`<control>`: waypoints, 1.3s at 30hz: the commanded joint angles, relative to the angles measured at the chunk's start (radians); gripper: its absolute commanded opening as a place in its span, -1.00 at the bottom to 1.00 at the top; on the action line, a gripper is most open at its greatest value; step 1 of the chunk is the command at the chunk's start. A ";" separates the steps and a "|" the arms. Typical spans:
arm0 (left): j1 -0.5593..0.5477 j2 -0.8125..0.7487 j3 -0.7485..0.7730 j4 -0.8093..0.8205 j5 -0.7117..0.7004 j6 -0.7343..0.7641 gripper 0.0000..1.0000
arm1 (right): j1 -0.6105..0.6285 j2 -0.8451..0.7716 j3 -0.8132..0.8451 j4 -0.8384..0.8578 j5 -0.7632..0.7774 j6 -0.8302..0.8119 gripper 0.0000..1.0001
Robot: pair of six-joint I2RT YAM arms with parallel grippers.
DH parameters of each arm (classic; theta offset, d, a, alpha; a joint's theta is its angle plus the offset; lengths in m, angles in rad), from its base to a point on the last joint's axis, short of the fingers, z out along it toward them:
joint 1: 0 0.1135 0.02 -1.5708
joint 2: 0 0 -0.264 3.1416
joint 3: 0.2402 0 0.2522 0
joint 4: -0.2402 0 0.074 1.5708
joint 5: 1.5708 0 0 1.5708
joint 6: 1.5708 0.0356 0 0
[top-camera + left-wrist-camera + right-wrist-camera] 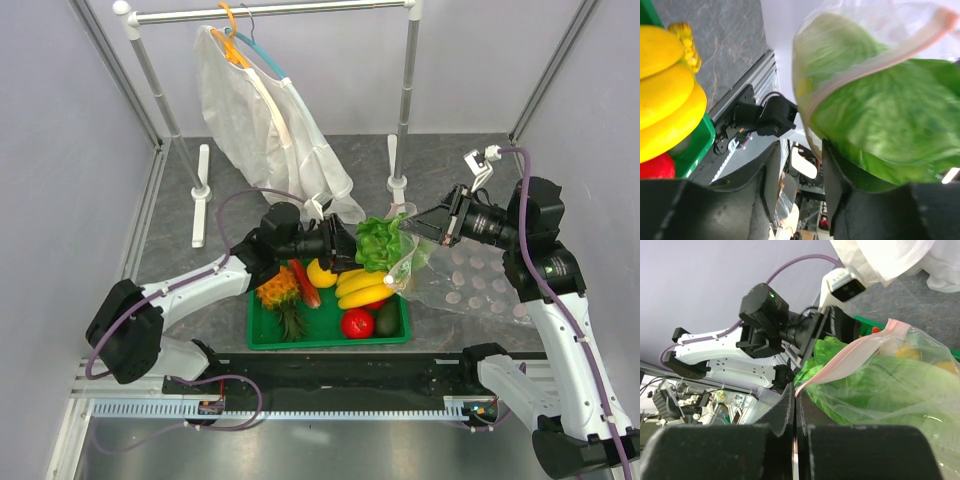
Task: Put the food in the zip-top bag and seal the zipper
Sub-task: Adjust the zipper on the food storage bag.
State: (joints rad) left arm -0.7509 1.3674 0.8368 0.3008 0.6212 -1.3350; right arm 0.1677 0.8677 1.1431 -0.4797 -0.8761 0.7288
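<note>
Both arms wear the same kit: the left arm [190, 285] and the right arm [565, 345] run glossy white links between chunky black joint housings, a thin purple cable [255, 191] trails along each, and a small green light [771, 295] glows on the left's black wrist motor.

Robotics lab test cell: plain panel walls [60, 120], aluminium mounting rail [330, 408]

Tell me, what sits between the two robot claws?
The lettuce head, partway inside the zip-top bag that the right gripper pinches, with the left gripper open beside it; the top view shows this.
</note>
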 commanded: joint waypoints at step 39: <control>-0.136 0.297 1.028 -1.019 0.064 1.019 -0.96 | -0.004 -0.125 0.340 -0.554 0.621 -0.608 -1.00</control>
State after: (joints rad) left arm -0.8497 1.6081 1.7473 -0.6884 0.7055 -0.4198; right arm 0.1661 0.7654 1.4731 -1.0065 -0.2813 0.1699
